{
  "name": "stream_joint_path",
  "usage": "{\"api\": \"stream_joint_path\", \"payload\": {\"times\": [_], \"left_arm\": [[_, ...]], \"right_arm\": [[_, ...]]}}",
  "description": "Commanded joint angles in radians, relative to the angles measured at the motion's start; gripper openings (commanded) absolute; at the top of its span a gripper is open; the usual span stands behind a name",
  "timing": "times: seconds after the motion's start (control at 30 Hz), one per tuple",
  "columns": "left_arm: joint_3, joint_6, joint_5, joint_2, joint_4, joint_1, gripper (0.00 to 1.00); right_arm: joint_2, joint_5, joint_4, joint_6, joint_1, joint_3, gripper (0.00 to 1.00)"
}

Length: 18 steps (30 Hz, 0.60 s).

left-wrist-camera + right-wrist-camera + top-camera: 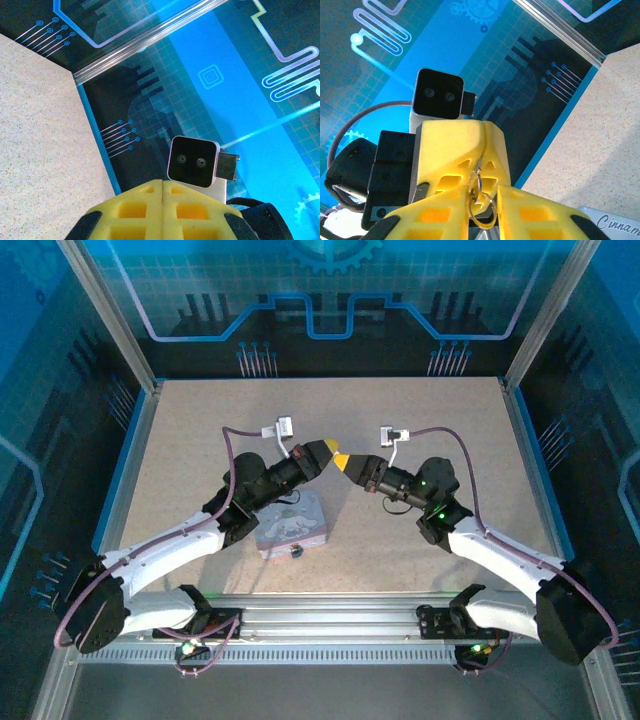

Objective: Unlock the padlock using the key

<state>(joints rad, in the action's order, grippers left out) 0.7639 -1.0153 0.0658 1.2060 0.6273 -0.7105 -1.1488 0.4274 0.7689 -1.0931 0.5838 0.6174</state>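
Above the table's middle my two grippers meet tip to tip. My left gripper (333, 449) is shut on the key (479, 172), a thin metal sliver pinched in the seam of its yellow fingers (455, 145). A wire key ring (483, 226) hangs from the key's end. My right gripper (483, 200) is closing round that ring, its two fingers not yet gripping it, with a narrow gap left between them. The padlock (297, 551) is a tiny dark piece at the near edge of the lavender tin box (293, 525), below the left arm. In the left wrist view my left gripper (164, 187) shows its fingers pressed together.
The lavender tin box (615, 225) lies on the speckled tabletop (430, 420) below the grippers. Blue-lit walls and metal frame posts (110, 310) enclose the table. The right wrist's camera (192, 162) faces my left fingers closely.
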Motion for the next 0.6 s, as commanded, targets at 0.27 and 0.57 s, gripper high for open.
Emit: {"api": "stream_joint_path", "payload": {"times": [0.27, 0.57], "left_arm": [[-0.011, -0.002, -0.008, -0.005, 0.048, -0.010, 0.00], [0.008, 0.042, -0.015, -0.027, -0.041, -0.009, 0.26]], "right_arm": [[0.004, -0.033, 0.002, 0.000, 0.011, 0.029, 0.03], [0.054, -0.055, -0.114, 0.053, 0.007, 0.017, 0.00]]}}
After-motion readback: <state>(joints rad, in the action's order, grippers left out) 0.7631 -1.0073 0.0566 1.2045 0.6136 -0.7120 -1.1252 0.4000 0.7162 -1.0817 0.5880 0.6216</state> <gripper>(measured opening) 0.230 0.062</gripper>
